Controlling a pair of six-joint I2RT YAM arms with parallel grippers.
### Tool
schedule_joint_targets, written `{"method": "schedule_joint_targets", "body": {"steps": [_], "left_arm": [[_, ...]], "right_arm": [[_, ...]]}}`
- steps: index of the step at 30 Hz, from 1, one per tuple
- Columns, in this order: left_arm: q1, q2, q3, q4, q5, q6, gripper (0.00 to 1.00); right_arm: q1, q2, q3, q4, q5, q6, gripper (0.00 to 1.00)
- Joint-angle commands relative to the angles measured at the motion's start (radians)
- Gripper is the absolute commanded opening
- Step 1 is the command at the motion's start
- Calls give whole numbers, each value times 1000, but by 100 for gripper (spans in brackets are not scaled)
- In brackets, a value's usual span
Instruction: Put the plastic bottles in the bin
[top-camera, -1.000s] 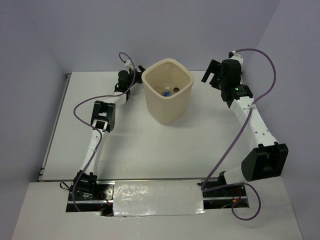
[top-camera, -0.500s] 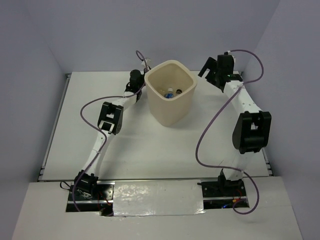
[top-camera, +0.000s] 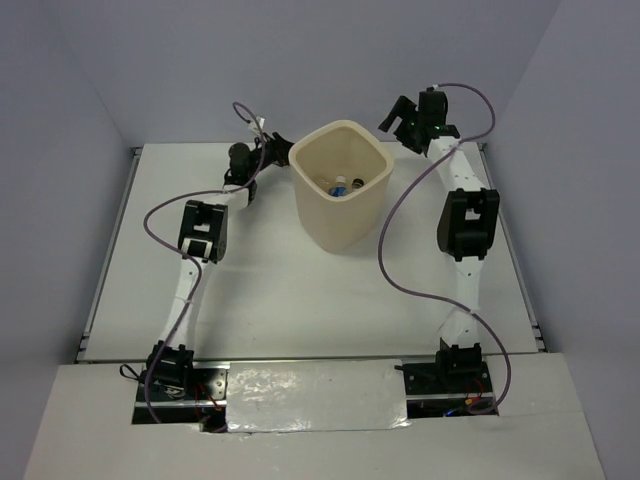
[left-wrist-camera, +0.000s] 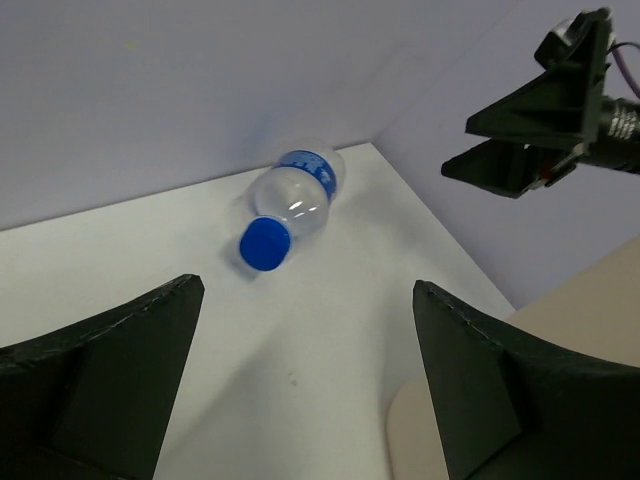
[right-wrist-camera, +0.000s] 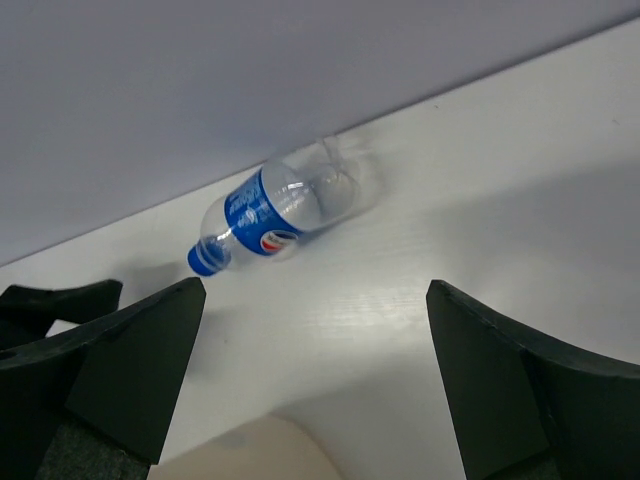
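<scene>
A clear plastic bottle (left-wrist-camera: 290, 205) with a blue label and blue cap lies on its side on the white table by the back wall. The right wrist view shows the same bottle (right-wrist-camera: 280, 212). In the top view the cream bin (top-camera: 340, 215) hides it. Two small bottles (top-camera: 345, 185) lie at the bin's bottom, one with a blue label, the other with a dark cap. My left gripper (top-camera: 268, 150) is open at the bin's back left, pointing at the blue bottle, jaws (left-wrist-camera: 308, 285) empty. My right gripper (top-camera: 395, 116) is open at the bin's back right, above the table, also empty (right-wrist-camera: 315, 285).
The bin's rim (left-wrist-camera: 600, 300) shows at the lower right of the left wrist view and at the bottom edge (right-wrist-camera: 250, 450) of the right wrist view. The back wall (top-camera: 330, 60) stands just behind the blue bottle. Purple cables (top-camera: 400, 230) loop beside both arms.
The right arm has lowered and swung its gripper left, to behind the bin's back right corner. The left gripper shifted slightly near the bin's back left. Both stayed open.
</scene>
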Motion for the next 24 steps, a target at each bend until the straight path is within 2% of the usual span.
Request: {"method": "schedule_joint_targets", "body": {"steps": [1, 5, 8, 11, 12, 13, 14, 15, 18, 19, 22, 24], "left_arm": [[53, -123, -50, 179, 2, -86, 99], [117, -193, -130, 188, 23, -101, 99], [148, -265, -208, 196, 37, -101, 99], [160, -349, -291, 156, 27, -90, 99], [231, -559, -492, -76, -92, 33, 99], [232, -605, -521, -78, -93, 34, 99], [240, -648, -539, -177, -143, 125, 99], [247, -738, -576, -397, -280, 167, 99], [247, -863, -639, -677, -485, 311, 99], [247, -944, -708, -713, -623, 322, 99], [252, -1092, -823, -830, -833, 339, 99], [252, -1158, -860, -903, -903, 335, 99]], "right_arm": [[50, 121, 202, -62, -53, 26, 100], [85, 157, 211, 14, -33, 67, 100], [107, 169, 207, -15, -9, 92, 100], [119, 105, 114, -6, 50, 133, 100], [117, -34, -165, 72, 162, 184, 100], [114, -58, -193, 73, 163, 184, 100], [114, -78, -215, 70, 213, 183, 100], [111, -118, -264, 67, 234, 181, 100], [87, -158, -321, 53, 278, 175, 100], [81, -185, -359, 51, 278, 175, 100], [71, -243, -483, 95, 265, 118, 100], [90, -311, -581, 140, 239, 85, 100]]}}
